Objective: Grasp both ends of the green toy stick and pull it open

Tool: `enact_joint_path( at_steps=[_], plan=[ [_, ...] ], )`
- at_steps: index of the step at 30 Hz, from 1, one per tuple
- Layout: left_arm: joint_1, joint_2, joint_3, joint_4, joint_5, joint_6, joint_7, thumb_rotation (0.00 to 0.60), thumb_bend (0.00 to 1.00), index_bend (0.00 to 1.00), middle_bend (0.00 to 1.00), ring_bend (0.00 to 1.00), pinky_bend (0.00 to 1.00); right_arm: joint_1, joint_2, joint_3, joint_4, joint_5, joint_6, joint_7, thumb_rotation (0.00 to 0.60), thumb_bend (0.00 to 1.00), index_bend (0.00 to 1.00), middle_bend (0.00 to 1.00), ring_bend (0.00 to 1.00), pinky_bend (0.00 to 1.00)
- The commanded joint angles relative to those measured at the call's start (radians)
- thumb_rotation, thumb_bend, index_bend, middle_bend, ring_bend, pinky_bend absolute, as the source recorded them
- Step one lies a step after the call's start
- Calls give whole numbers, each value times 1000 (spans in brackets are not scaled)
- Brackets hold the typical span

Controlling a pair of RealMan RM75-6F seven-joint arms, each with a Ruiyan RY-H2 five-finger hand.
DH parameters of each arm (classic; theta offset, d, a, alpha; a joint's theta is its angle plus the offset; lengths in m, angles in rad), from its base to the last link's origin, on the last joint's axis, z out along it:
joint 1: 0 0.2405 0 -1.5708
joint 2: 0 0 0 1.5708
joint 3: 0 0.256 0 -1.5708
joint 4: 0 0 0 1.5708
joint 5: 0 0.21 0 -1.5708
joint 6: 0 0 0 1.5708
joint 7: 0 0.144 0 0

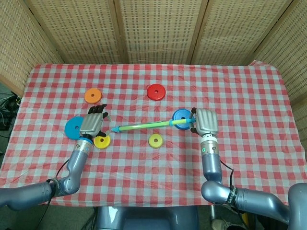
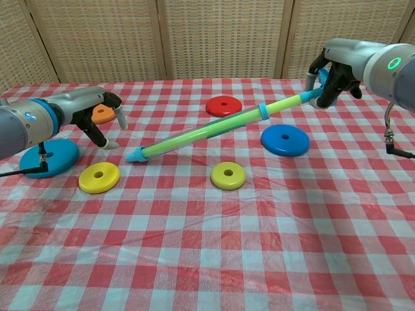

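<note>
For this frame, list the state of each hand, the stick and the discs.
Right hand: grips one end of the stick.
Left hand: fingers apart, holds nothing, near the free tip.
Green toy stick: closed, held off the cloth, tilted down toward its free tip.
Blue disc, yellow-green disc, yellow disc, teal disc, red disc, orange disc: flat on the cloth.

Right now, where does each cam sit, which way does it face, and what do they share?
Head view: high above, looking steeply down at the table; both forearms and hands show.
Chest view: low at the near table edge, looking across toward the wicker panels; both arms enter from the sides.
Shared: green toy stick, right hand gripping it, left hand open nearby.
</note>
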Motion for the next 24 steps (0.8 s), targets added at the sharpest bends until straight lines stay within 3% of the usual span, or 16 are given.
enact_joint_path(
  at_steps=[1, 24],
  plan=[
    [-15, -18, 5, 17, -20, -8, 16, 600, 275, 391, 0, 0, 0, -3, 8, -4, -5, 4, 0, 7, 600, 603, 805, 1000, 1000, 806],
    [-82, -123, 3, 87, -46, 26, 88, 600, 271, 365, 0, 0, 0, -19, 70, -26, -34, 25, -27, 90, 600, 602, 805, 1000, 1000, 806]
  ],
)
